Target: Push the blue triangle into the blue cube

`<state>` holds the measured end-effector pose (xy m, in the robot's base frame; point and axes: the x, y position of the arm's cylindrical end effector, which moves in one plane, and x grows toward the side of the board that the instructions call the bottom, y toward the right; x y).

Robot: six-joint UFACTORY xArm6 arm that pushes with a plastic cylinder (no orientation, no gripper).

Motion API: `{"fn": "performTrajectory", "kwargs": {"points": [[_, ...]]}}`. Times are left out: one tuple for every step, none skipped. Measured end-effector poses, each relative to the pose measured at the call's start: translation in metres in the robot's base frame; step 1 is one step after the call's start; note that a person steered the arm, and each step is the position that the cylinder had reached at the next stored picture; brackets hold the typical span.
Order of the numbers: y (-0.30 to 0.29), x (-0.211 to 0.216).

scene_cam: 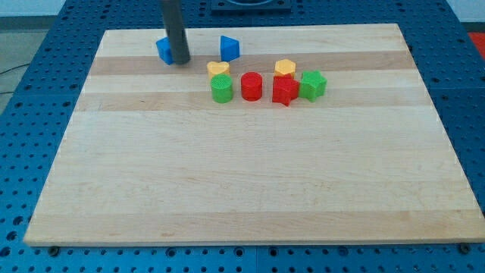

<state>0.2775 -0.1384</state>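
My tip (180, 62) touching the right side of the blue cube (164, 50) near the view's top, blue triangle (229, 48) apart to its right, bare board between, yellow heart (218, 69), green cylinder (221, 90), red cylinder (251, 86) clustered below.

1. Your tool's tip (181, 62) touches the right side of the blue cube (164, 50) near the counter's (227, 174) top edge.
2. You see the blue triangle (229, 48) apart, to the right.
3. Below it cluster the yellow, green and red blocks.
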Motion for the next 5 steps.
{"fn": "performTrajectory", "kwargs": {"points": [[0.067,0.021],[0.117,0.012],[0.125,-0.017],[0.048,-0.025],[-0.025,-0.025]]}}
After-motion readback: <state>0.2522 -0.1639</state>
